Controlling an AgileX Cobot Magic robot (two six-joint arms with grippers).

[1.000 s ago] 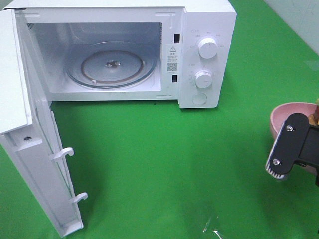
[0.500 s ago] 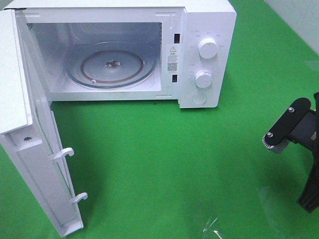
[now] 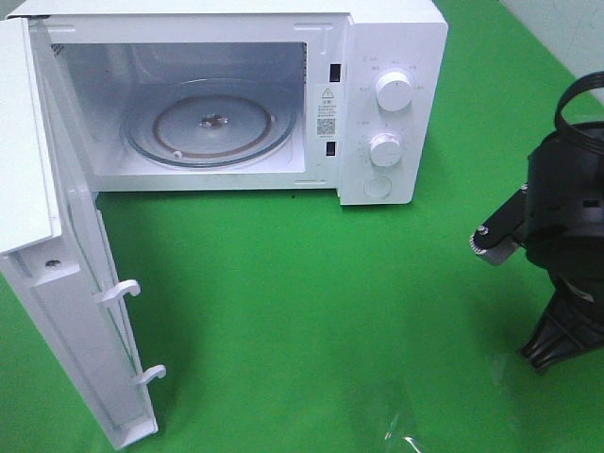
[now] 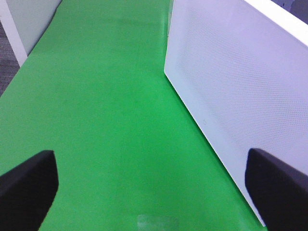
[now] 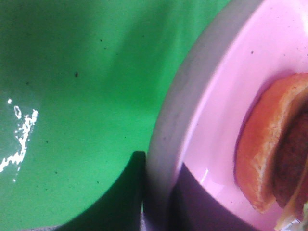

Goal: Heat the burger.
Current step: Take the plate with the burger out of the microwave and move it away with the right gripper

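**Ana:** Pink plate (image 5: 211, 120) fills the right wrist view, gripped at its rim by the right gripper (image 5: 159, 192); the jaws are nearly closed on the wall. The burger (image 5: 276, 144) lies on the plate, and only one side of it shows: bun edge, dark patty, a sliver of cheese.

**Ben:** From the high camera I cannot see plate or burger at all. The right arm (image 3: 562, 208) hides them, at the right edge over the green mat (image 3: 311, 311).

**Ana:** And the left gripper (image 4: 154, 187)?

**Ben:** Spread wide, holding nothing, beside the microwave door (image 4: 240, 86).

**Ana:** So I judge the step to be carrying the plated burger to a spot on the mat. The microwave (image 3: 236, 94) stands open farther back, door swung fully aside, glass turntable (image 3: 209, 123) bare.

**Ben:** The next move calls for keeping the plate level, crossing a little to the left, and setting down on the green mat. A rim-only grip may let the plate tip.

**Ana:** Any writing?

**Ben:** A warning sticker (image 3: 326, 109) with a triangle and a code square on the inner frame, and small marks around the two knobs (image 3: 394, 92). All too small to read; no brand visible.
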